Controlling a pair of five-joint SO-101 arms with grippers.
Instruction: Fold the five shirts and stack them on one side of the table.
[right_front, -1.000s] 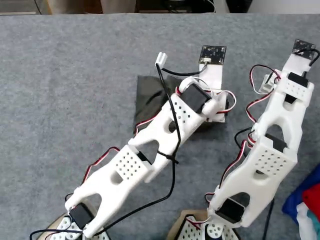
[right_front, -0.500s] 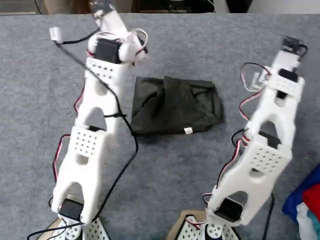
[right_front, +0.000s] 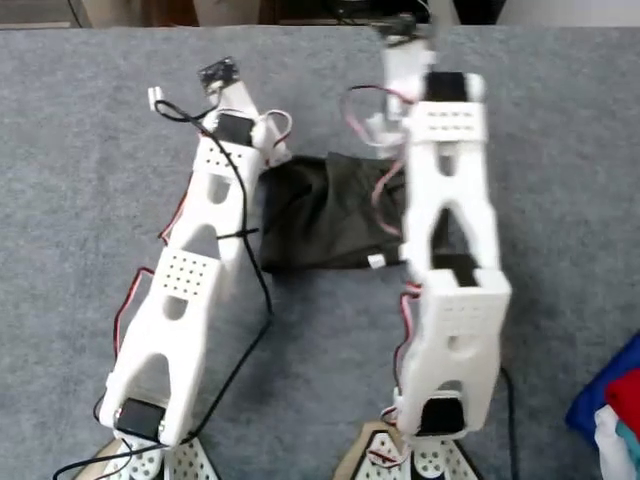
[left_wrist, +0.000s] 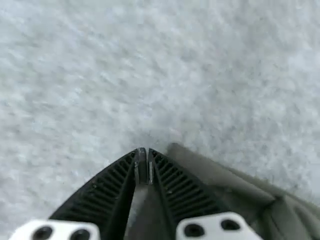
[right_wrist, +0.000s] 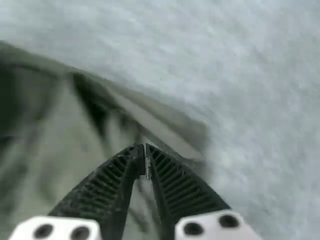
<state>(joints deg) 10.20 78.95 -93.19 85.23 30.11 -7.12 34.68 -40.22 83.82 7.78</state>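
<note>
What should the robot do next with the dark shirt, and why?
Probably keep the left tool shut and open the right one to pinch the shirt: the left tool is shut on a shirt corner, the right tool is shut above its edge, and only the left seems to hold cloth.

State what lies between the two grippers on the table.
The folded dark shirt lies between the left gripper and the right gripper, on the grey table; the high view shows it.

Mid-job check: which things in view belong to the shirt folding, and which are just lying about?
Part of the job:
folded dark shirt, mid-table
coloured clothes pile, at the table's edge by the right arm
left pincer, shut, on the shirt's corner
right pincer, shut, over the shirt's edge

Not part of it:
grey table, which just carries everything
</note>
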